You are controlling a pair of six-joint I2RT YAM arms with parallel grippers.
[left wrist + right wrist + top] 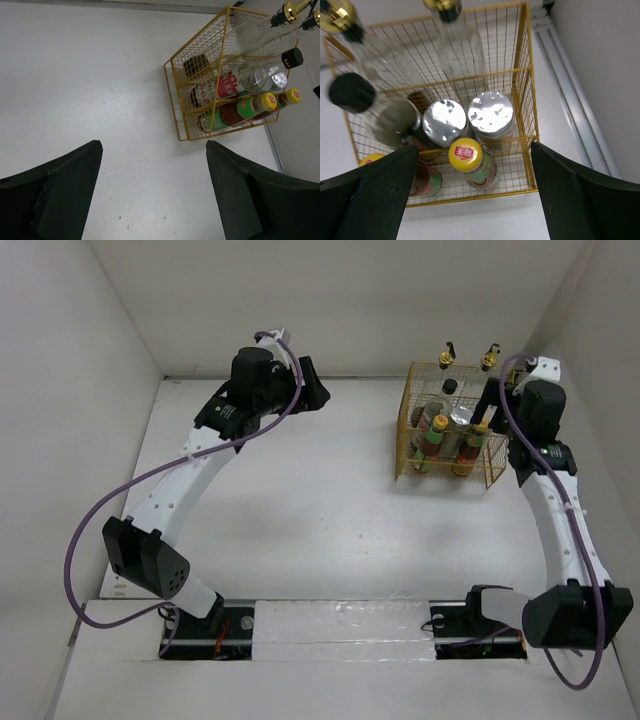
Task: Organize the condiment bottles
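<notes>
A: Status?
B: Both wide open, empty: left claw (154,150) over bare surface (75,75), right claw (472,150) above basket (526,50); condiment bottles (491,112) all inside.
A: Risk?
B: Likely a finger catching the basket (or clipping a cap) on withdrawal, toppling bottles.

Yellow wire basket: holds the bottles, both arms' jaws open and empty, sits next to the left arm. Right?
No. In the top external view the yellow wire basket sits next to the right arm, not the left. The rest stands: it holds the condiment bottles, and both arms' jaws are open and empty.
</notes>
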